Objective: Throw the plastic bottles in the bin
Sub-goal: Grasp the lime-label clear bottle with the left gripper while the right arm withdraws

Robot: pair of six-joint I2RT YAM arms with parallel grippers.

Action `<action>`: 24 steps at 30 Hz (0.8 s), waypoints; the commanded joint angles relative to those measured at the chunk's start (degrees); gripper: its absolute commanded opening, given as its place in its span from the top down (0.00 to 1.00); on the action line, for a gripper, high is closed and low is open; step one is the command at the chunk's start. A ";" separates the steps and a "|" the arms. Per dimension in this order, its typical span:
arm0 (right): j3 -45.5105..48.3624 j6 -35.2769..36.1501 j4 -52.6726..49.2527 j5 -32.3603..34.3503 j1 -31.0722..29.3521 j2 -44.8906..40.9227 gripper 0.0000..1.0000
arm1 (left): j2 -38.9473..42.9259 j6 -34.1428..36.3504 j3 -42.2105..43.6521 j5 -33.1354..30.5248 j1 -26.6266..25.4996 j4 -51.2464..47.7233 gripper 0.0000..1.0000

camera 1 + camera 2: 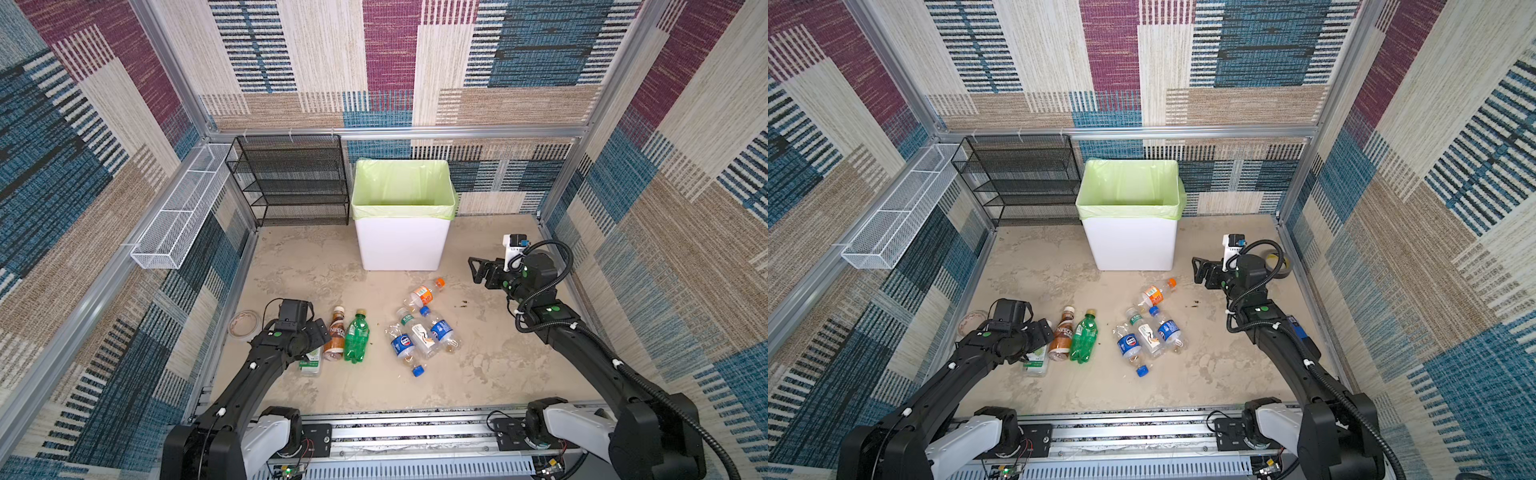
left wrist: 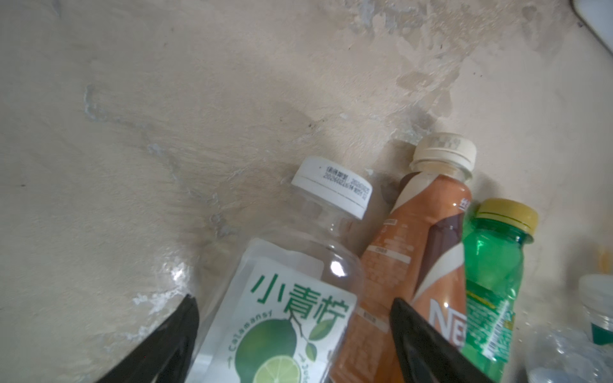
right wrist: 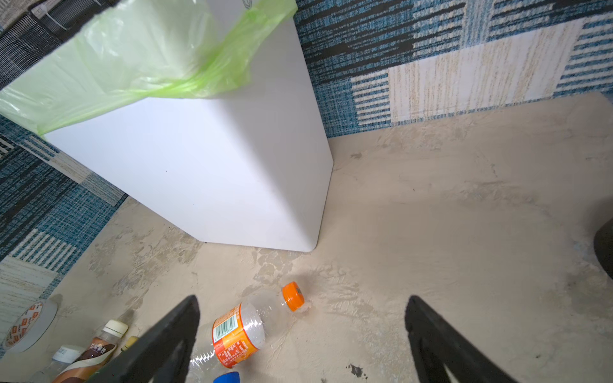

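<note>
Looks like the pick step. The left tool [image 2: 293, 300] has its fingers spread either side of the clear lime-drink bottle [image 2: 288, 265], which lies at about 8 o'clock on the desk [image 1: 498, 365], just beside the brown Nescafé bottle [image 2: 414, 248]. Next it probably needs to squeeze, lift and carry to the bin [image 1: 402, 245] at 12 o'clock. The right tool [image 3: 302, 296] hangs wide and empty. The lime bottle's base is cut off, the arm hides most of it in both top views, and the bin's floor isn't visible.

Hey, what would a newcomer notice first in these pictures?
A white bin with a green bag stands at the back, and bottles lie scattered on the floor before it. The left gripper straddles a lime-label bottle with open jaws; the right gripper hangs open and empty near the bin.
</note>
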State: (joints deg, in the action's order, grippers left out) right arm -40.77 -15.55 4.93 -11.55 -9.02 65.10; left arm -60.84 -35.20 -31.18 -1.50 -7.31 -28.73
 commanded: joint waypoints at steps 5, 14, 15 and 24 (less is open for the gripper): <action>0.79 -0.87 3.33 -0.49 0.14 0.31 0.03 | -2.02 -2.37 2.14 0.27 -0.07 3.95 0.14; 1.07 -1.58 5.12 -1.21 0.23 2.54 0.03 | -3.63 -1.81 1.43 0.05 -0.07 3.70 0.30; 1.02 -1.83 5.31 -1.60 0.20 3.01 0.04 | -3.46 -1.88 1.47 -0.11 -0.07 3.63 0.32; 0.05 -2.18 5.86 -2.85 0.23 6.56 0.06 | -0.54 -1.54 1.72 -1.54 -0.01 4.16 0.48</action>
State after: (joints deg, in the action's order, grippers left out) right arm -40.12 -16.67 8.32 -13.30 -8.86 70.76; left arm -62.13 -36.91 -29.41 -1.56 -7.35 -24.49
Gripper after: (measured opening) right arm 0.941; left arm 0.551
